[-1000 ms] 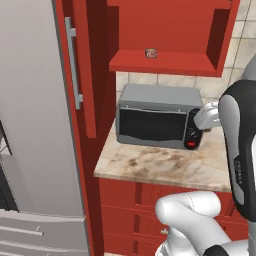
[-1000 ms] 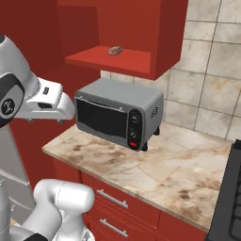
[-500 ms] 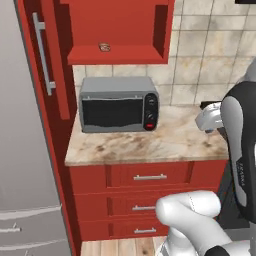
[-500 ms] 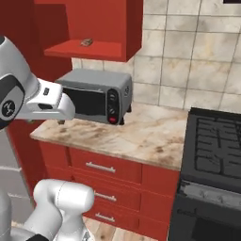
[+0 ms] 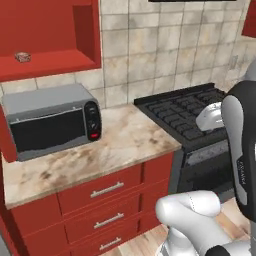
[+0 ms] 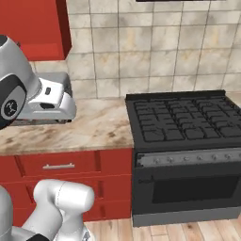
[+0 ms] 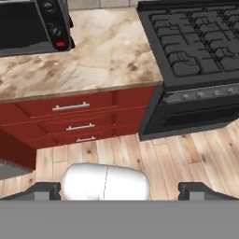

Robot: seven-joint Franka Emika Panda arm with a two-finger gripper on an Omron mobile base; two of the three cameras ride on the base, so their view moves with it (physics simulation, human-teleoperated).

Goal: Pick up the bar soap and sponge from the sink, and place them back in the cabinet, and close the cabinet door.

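Note:
The red cabinet [image 5: 75,60] hangs open at the upper left of the left base view. A small pinkish-brown bar soap [image 5: 22,57] lies on its shelf. One red corner of the cabinet [image 6: 33,28] shows in the right base view. The sponge, the sink and the cabinet door are out of view. In the hand view my gripper [image 7: 121,190] is open, its two dark fingertips [image 7: 46,189] far apart with nothing between them. It hangs above the wooden floor, in front of the red drawers.
A grey toaster oven [image 5: 50,125] stands on the marble counter [image 5: 125,145] below the cabinet. A black gas stove [image 6: 183,117] with an oven front adjoins the counter on the right. Red drawers [image 7: 70,109] with grey handles sit under the counter.
The whole picture has swung right, so the camera has moved with the base. The toaster oven and cabinet have slid to the left edge and the stove has come into view. The gripper stays open.

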